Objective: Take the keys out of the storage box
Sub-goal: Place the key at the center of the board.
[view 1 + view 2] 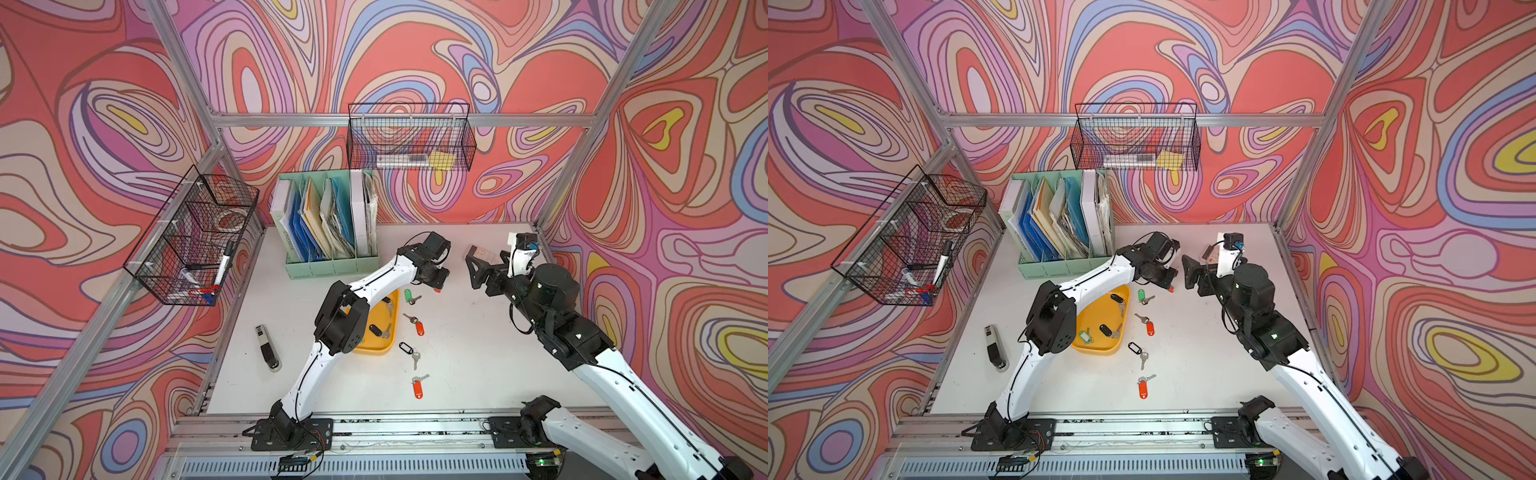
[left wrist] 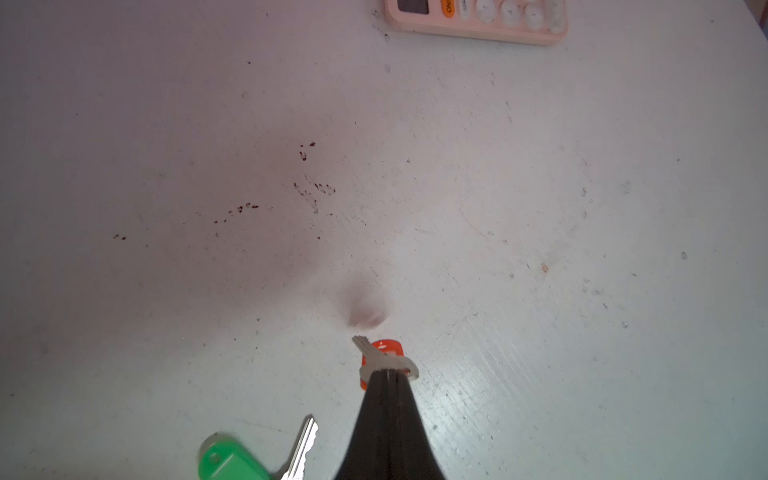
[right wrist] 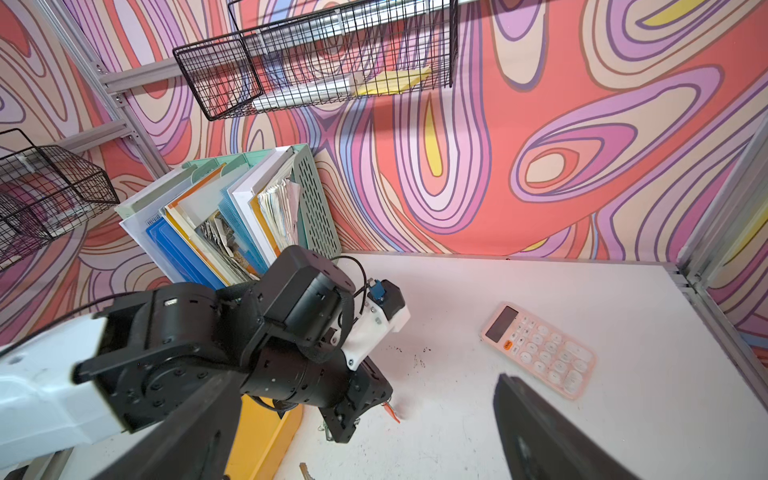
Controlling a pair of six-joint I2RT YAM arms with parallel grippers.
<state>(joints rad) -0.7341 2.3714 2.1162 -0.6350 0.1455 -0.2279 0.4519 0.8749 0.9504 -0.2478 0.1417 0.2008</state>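
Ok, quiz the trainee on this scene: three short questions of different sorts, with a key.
1. True or false: the left gripper is open and empty.
2. How many key sets lie on the table outside the storage box, as both top views show? A two, B four, C seven.
3. Fill in: the right gripper stands ____.

Key: 1 false, it is shut on a red-orange-tagged key set; 2 B; 3 open.
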